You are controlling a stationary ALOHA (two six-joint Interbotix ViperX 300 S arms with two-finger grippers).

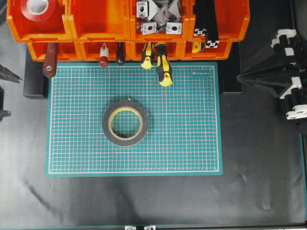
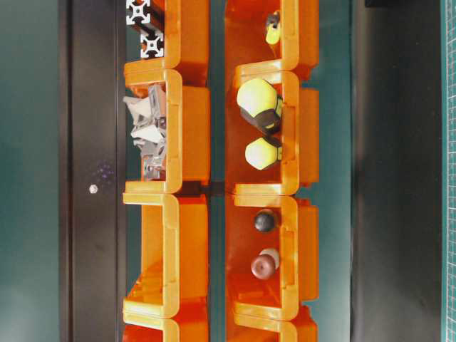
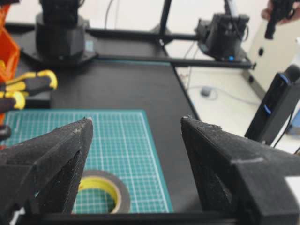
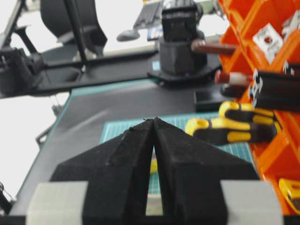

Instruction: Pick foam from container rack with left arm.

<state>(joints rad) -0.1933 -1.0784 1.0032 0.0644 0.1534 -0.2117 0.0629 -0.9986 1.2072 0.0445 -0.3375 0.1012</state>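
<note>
The foam (image 1: 125, 122), a dark grey roll with a yellow core, lies flat at the middle of the green cutting mat (image 1: 192, 143), outside the orange container rack (image 1: 96, 31). My left gripper (image 1: 14, 96) is at the far left edge, open and empty, well left of the foam. In the left wrist view its jaws (image 3: 136, 121) stand wide apart, and the foam (image 3: 123, 192) shows low down, partly hidden by the left finger. My right gripper (image 1: 238, 79) is at the right, off the mat. In the right wrist view it (image 4: 153, 119) is shut and empty.
The rack spans the back edge and also shows in the table-level view (image 2: 192, 128). It holds a red tape roll (image 1: 38, 8), metal brackets (image 1: 158, 17), black extrusions (image 1: 206, 24), yellow-handled tools (image 1: 163, 64) and a brown-handled tool (image 1: 50, 60) that overhang the mat.
</note>
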